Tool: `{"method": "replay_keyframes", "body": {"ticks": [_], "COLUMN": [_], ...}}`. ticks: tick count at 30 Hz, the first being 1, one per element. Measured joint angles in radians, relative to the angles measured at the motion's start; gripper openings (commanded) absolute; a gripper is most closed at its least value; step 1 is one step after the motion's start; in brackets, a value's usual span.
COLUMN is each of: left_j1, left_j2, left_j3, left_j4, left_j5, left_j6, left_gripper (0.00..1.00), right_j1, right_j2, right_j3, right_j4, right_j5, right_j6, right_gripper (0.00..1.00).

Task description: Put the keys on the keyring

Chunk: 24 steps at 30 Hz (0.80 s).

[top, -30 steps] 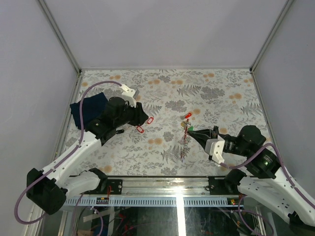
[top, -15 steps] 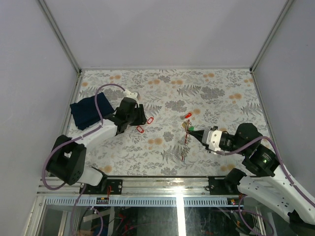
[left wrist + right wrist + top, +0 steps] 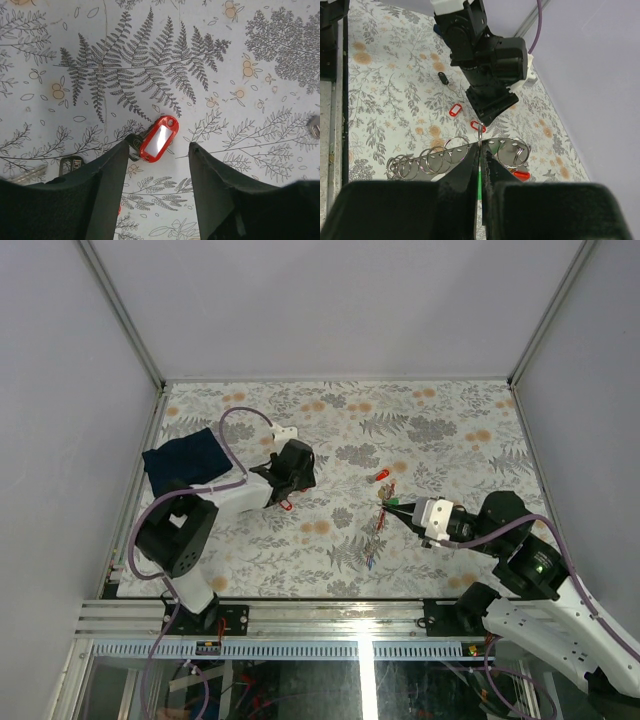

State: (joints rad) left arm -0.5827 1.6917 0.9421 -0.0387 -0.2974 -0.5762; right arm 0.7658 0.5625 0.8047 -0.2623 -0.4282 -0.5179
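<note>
Left gripper (image 3: pixel 159 146) apart over red oval tag (image 3: pixel 159 138), right gripper (image 3: pixel 480 152) pinching metal strip strung with rings

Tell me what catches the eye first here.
The left gripper hangs open right over a red-tagged key on the fern-print table. Toward the right, the right gripper is pinched shut on a metal strip strung with rings, beside a green tag. A dark blue cloth lies at the far left.
</note>
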Motion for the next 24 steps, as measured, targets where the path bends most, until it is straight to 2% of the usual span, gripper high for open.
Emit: {"method": "replay_keyframes", "body": {"ticks": [6,24], "left_j1": [-0.020,-0.026], "left_j2": [0.035,0.059], "left_j3": [0.006,-0.006], "left_j4": [-0.007,-0.013], "left_j5": [-0.045,-0.066], "left_j6": [-0.059,-0.099], "left_gripper": [0.46,0.42], "right_j1": [0.000,0.000], "right_j2": [-0.019,-0.024], "right_j3": [0.000,0.000], "right_j4": [0.000,0.001], "right_j5": [0.000,-0.009], "right_j6": [0.006,0.047], "right_gripper": [0.00,0.00]}}
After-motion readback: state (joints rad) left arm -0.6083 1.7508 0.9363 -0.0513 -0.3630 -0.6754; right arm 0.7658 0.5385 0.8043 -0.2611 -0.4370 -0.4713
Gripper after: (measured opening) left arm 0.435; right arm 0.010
